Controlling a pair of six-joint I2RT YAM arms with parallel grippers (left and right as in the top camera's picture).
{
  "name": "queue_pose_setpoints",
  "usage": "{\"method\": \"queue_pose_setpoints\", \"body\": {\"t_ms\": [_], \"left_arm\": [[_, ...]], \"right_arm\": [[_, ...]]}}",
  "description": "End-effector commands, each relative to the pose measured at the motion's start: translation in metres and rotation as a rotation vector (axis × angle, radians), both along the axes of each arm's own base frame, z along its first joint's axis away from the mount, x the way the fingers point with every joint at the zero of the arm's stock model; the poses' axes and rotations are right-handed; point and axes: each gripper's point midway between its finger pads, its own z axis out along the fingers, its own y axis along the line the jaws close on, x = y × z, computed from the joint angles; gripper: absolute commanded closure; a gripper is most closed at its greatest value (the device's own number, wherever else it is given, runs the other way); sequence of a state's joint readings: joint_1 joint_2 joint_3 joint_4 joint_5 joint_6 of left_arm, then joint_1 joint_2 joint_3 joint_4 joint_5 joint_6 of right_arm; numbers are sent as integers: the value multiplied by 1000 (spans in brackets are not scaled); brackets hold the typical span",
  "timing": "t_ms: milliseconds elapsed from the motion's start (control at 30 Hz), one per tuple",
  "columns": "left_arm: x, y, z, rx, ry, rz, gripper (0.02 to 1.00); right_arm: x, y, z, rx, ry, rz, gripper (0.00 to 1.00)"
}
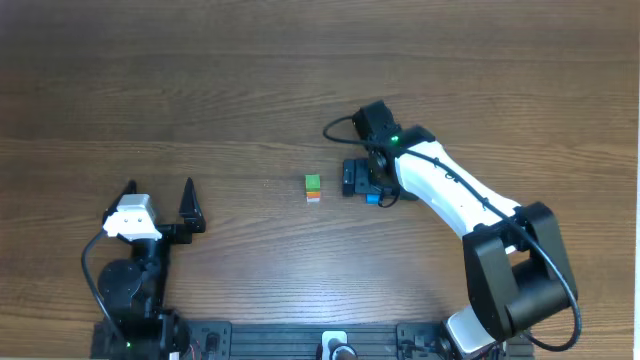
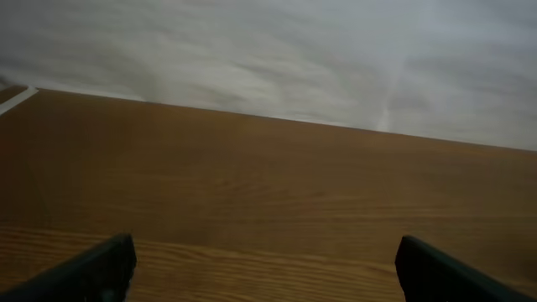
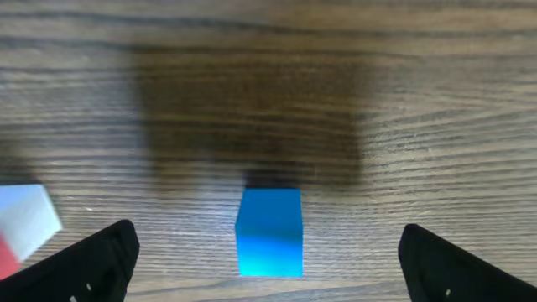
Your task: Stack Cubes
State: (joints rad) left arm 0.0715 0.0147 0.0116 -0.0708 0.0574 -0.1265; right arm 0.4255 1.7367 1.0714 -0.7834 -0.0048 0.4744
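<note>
**A:** Hands first, from the left: how do they stand?

**B:** The left hand [image 1: 160, 192] rests by the bench's [image 1: 300, 60] near left corner, fingers wide apart, holding nothing. Toward the middle of the bench stands the stack [image 1: 313, 189], with the green cube [image 1: 313, 182] on top. Just right of it the blue cube [image 1: 372, 198] lies flat on the wood. The right hand [image 1: 362, 183] is over it, fingers apart on either side and not touching it.

**A:** So the step in hand is the pick?

**B:** I judge so. The hand should come straight down with the cube centred, close on two opposite flat faces, and lift well clear before crossing. The stack is near enough to be knocked.

**A:** What does each view add?

**B:** The right wrist view gives the gap on both sides of the cube, its faces roughly square to the fingers, and a white-and-red block [image 3: 25, 222] close by. From above the hand hides much of that. The top view gives the green top and the spacing from cube to stack.
</note>
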Motion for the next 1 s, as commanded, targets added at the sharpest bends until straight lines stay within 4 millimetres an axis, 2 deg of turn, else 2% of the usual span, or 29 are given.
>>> {"method": "queue_pose_setpoints", "body": {"t_ms": [33, 400, 500, 800, 1000], "left_arm": [[0, -1, -1, 6, -1, -9, 18], [0, -1, -1, 6, -2, -9, 20], [0, -1, -1, 6, -1, -9, 18], [0, -1, -1, 6, -2, -9, 20], [0, -1, -1, 6, -1, -9, 18]], "right_arm": [[-8, 0, -8, -8, 14, 38, 36], [-10, 2, -23, -23, 23, 75, 80], [-11, 1, -27, -36, 31, 75, 152], [-11, 2, -28, -35, 31, 78, 478], [-11, 2, -28, -35, 31, 78, 584]]}}
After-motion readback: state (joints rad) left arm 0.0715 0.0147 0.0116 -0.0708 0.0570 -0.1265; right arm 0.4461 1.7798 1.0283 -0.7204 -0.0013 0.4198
